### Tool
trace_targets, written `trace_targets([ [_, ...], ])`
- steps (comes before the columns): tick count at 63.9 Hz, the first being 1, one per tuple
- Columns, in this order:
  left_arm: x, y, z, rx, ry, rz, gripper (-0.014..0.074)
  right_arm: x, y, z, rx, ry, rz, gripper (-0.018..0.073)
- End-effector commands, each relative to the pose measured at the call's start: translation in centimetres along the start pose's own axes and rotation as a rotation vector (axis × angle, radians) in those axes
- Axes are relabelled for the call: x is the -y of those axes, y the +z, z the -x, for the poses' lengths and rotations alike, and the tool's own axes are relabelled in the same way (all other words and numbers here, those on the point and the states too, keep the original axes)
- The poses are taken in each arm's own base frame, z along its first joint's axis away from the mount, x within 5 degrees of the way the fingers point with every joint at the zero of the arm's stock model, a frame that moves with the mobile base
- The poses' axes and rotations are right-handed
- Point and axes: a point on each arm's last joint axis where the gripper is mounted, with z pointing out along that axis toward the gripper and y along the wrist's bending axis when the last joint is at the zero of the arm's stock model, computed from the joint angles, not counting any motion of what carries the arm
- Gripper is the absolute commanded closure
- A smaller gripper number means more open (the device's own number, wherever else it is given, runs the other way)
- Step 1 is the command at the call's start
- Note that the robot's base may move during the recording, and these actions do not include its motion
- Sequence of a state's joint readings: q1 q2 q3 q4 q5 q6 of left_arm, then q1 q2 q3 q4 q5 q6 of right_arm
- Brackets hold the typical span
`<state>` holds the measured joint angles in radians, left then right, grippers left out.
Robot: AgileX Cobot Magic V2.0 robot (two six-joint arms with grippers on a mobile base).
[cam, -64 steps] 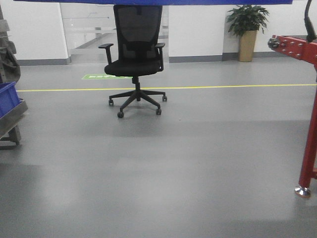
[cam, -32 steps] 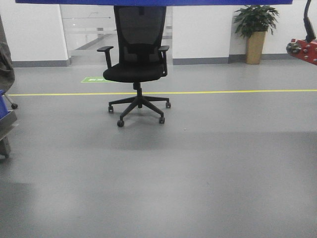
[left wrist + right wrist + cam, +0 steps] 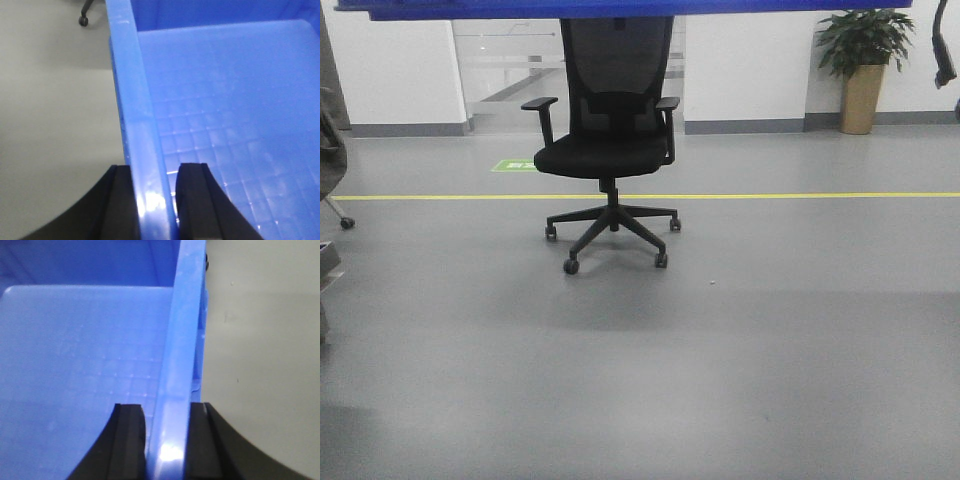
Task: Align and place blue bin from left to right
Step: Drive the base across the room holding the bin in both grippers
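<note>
The blue bin [image 3: 620,8] hangs at the top of the front view as a blue strip, carried above the floor. In the left wrist view my left gripper [image 3: 154,172] is shut on the bin's left wall [image 3: 132,100], one black finger outside and one inside. Over on the opposite side, my right gripper [image 3: 167,412] is shut on the bin's right wall [image 3: 185,315] in the same way. The bin's gridded floor [image 3: 235,115] holds nothing.
A black office chair [image 3: 610,140] stands ahead on the grey floor, in front of a yellow floor line [image 3: 800,195]. A potted plant [image 3: 863,60] is at the back right. A cart's edge [image 3: 328,260] shows at the far left. A chair wheel [image 3: 83,21] lies beyond the bin.
The front view has closed in on the chair. The red frame at the right and the blue bin on the rack at the left have slid out of view. Both grips are unchanged.
</note>
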<state>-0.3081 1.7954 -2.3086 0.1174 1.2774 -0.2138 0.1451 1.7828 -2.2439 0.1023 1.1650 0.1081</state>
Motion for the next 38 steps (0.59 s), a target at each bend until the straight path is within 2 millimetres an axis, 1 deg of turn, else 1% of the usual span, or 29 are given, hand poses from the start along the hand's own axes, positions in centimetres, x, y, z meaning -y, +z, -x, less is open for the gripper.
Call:
trace_targets([
  [1,-0.58,-1.03,0.93,0.092,0.030,0.034,0.0707,-0.02,-2.07,1.81,0.184,-0.039,-0.010,0.0713],
  [18,-0.58,-1.02,0.93,0.092,0.030,0.034,0.0707,-0.05,-2.10,1.99,0.204,-0.039,-0.008,0.0713],
  [38,-0.36,-1.16,1.90,0.200,0.033,0.012,0.0707,-0.05,-2.10,2.00,0.206,-0.039,-0.008,0.0713],
])
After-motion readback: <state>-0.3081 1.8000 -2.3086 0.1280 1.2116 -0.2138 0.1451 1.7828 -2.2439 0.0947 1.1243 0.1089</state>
